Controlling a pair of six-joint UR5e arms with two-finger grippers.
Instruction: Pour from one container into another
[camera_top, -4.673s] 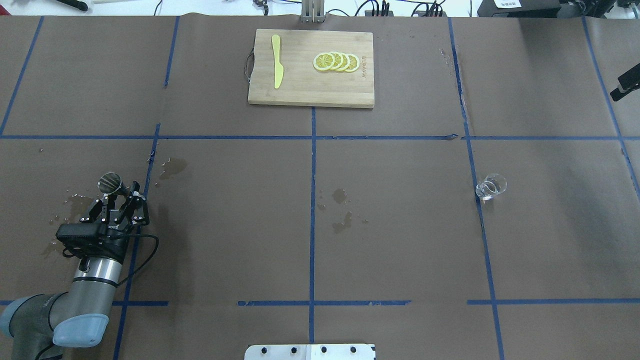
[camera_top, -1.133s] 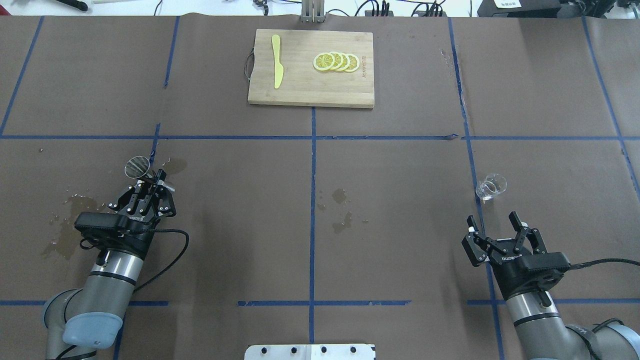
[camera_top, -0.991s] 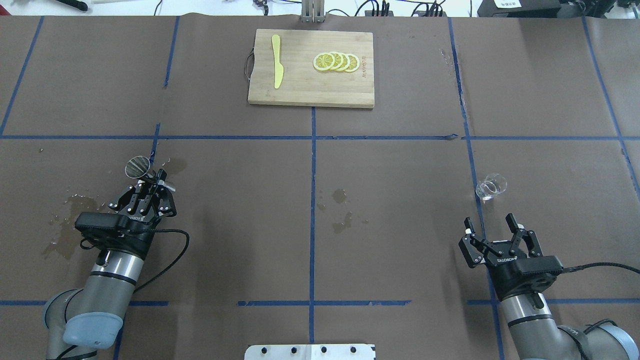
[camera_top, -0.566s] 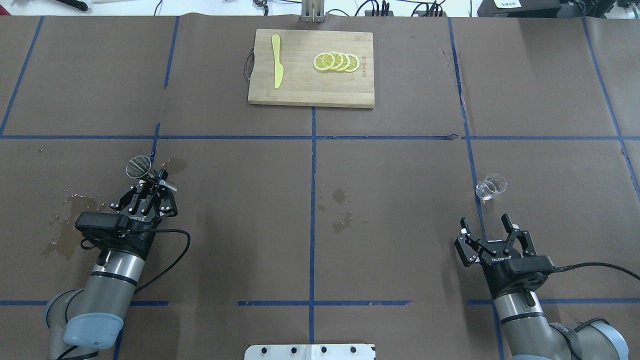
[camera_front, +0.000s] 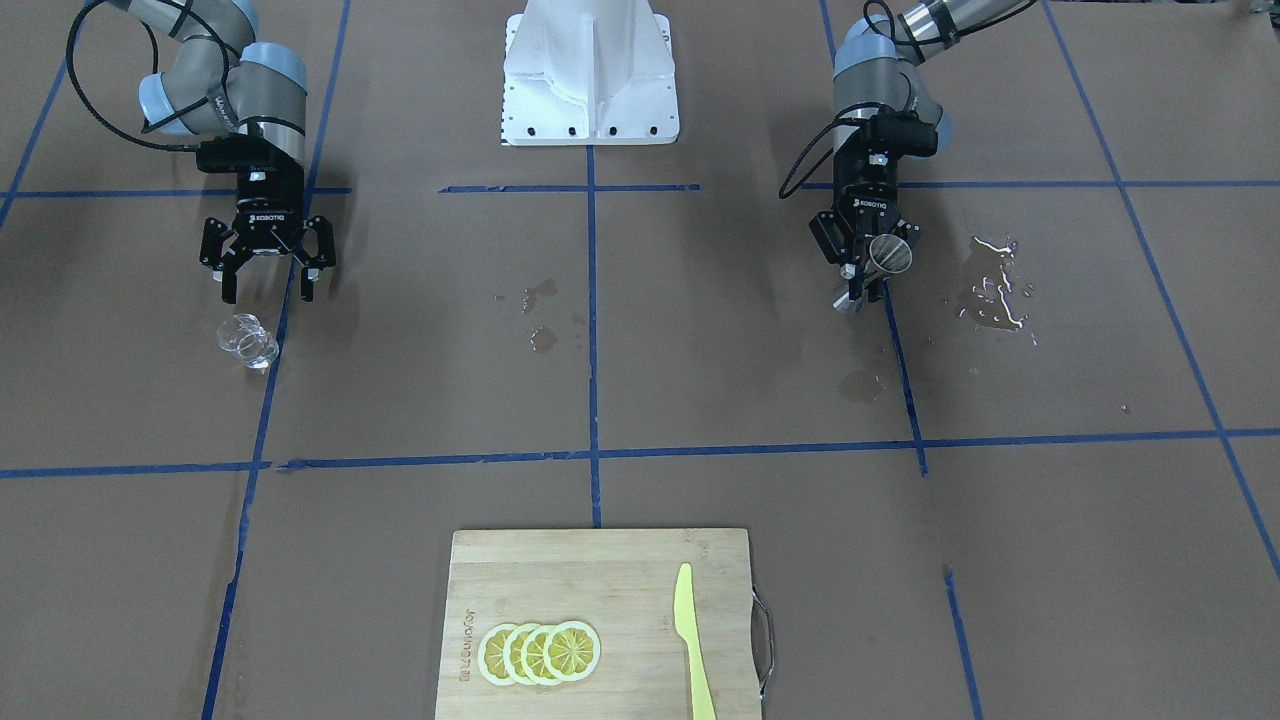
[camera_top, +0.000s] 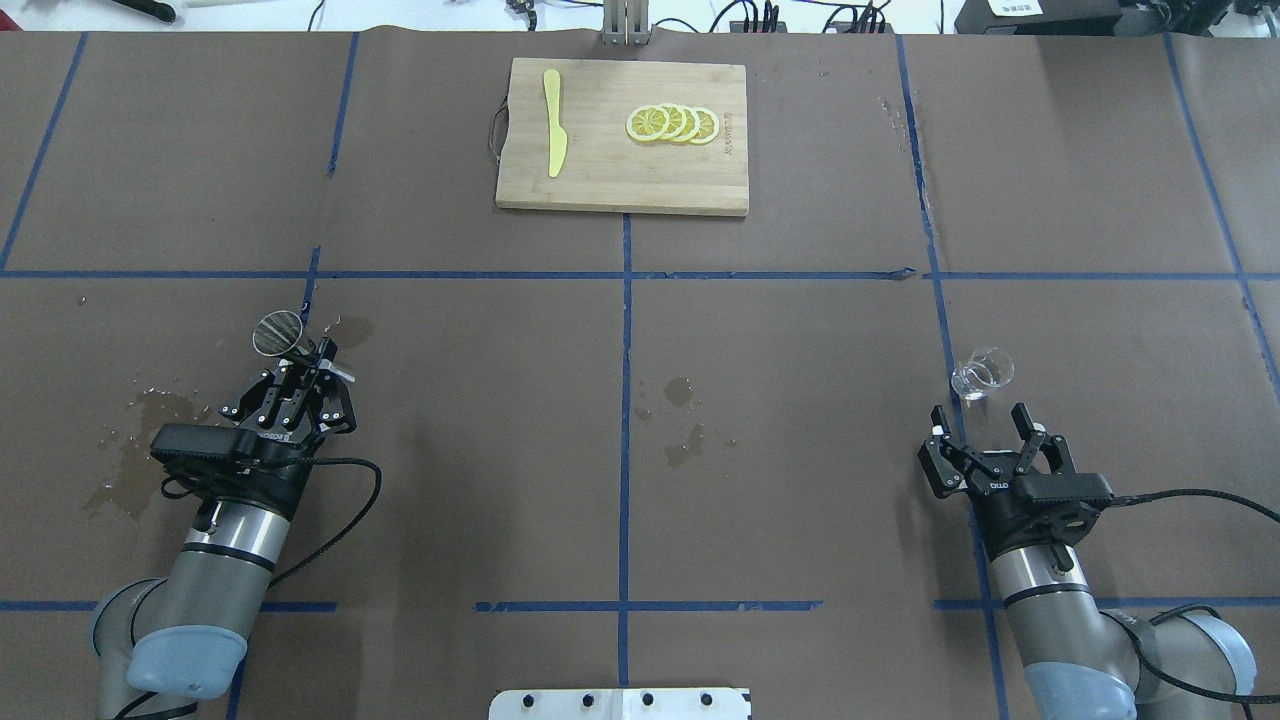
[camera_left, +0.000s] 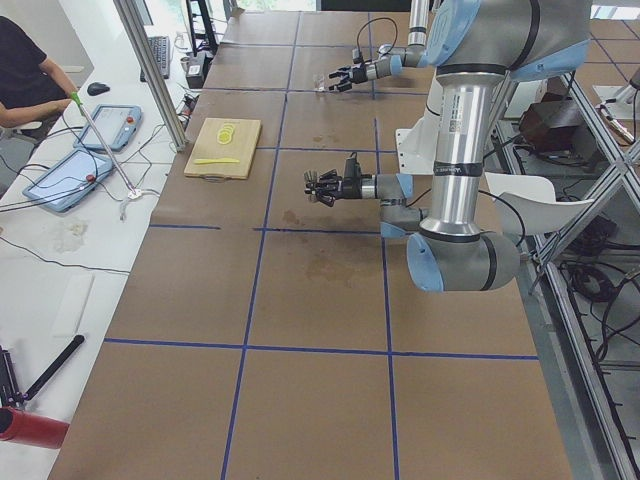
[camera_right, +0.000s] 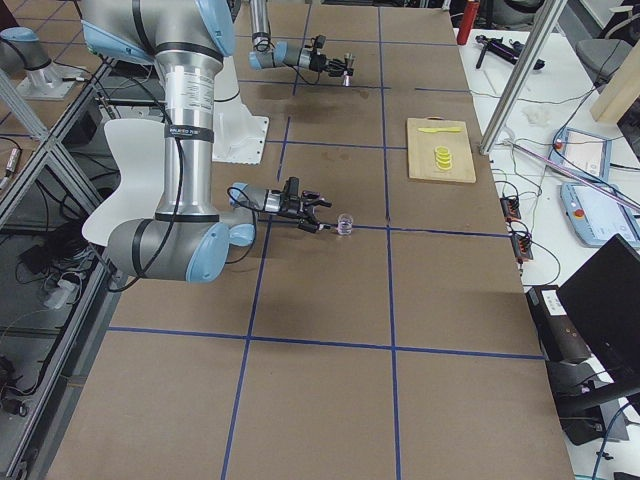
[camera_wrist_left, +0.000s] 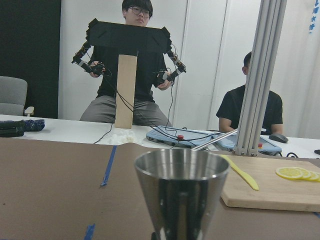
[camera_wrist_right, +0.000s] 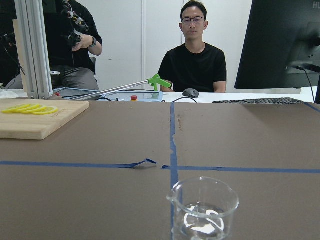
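**A:** Since the left gripper (camera_top: 305, 366) is clamped tight on the metal jigger (camera_top: 277, 333), is that half ready?

**B:** I'd say so. The jigger sits on the left side of the table, apparently held clear of the brown paper (camera_top: 450, 450), next to a wet stain (camera_top: 135, 445). In the left wrist view its polished cone stands upright. I can't tell whether anything is inside.

**A:** And further right?

**B:** The glass beaker (camera_top: 981, 373) stands upright on the paper, right by a blue tape line (camera_top: 955, 400). It has a pour spout and a little clear liquid in the bottom. The right gripper (camera_top: 978, 420) hovers just short of it, jaws spread wide, holding nothing.

**A:** So what's left?

**B:** Nearly everything, by my reading. The beaker isn't gripped yet, and it's well apart from the jigger. It has to be grasped, carried across, and tipped spout-first over the jigger's mouth. With thin, slippery glass and a narrow mouth, I'd pour slowly.
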